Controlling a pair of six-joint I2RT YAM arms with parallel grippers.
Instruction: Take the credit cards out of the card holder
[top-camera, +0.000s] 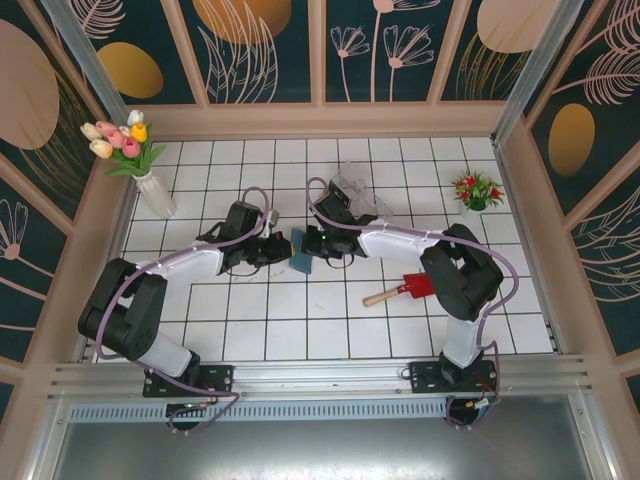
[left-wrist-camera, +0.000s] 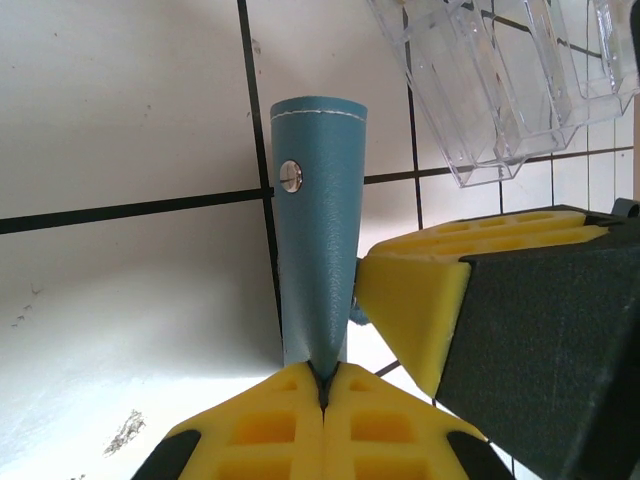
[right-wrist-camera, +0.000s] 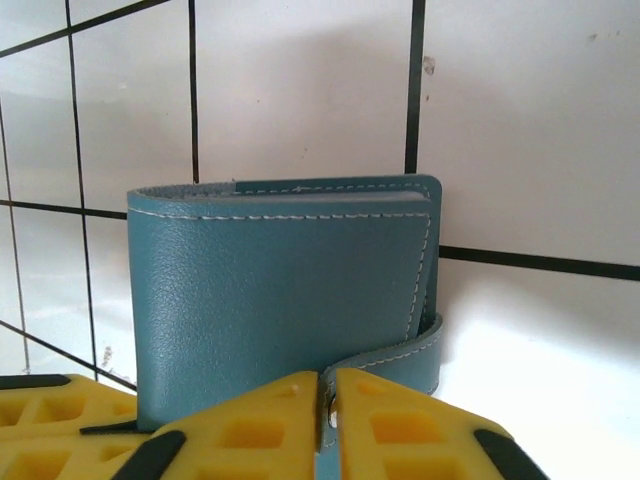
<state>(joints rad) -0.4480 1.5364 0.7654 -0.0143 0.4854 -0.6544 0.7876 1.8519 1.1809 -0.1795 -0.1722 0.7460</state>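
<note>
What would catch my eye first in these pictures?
Two arms meet mid-table, the left gripper and right gripper both pinching a slate-blue card holder held on edge. A red toy shovel lies by the right arm, and pink and yellow tulips stand in the far left corner.

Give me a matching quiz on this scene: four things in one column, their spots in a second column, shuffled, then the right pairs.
Things
1. card holder
2. toy shovel
3. tulip vase
4. clear box

Spots
A. back left corner
B. right side, nearest the front edge
C. behind centre, slightly to the right
D. roughly dead centre

Pairs: 1-D, 2-B, 3-A, 4-C
</note>
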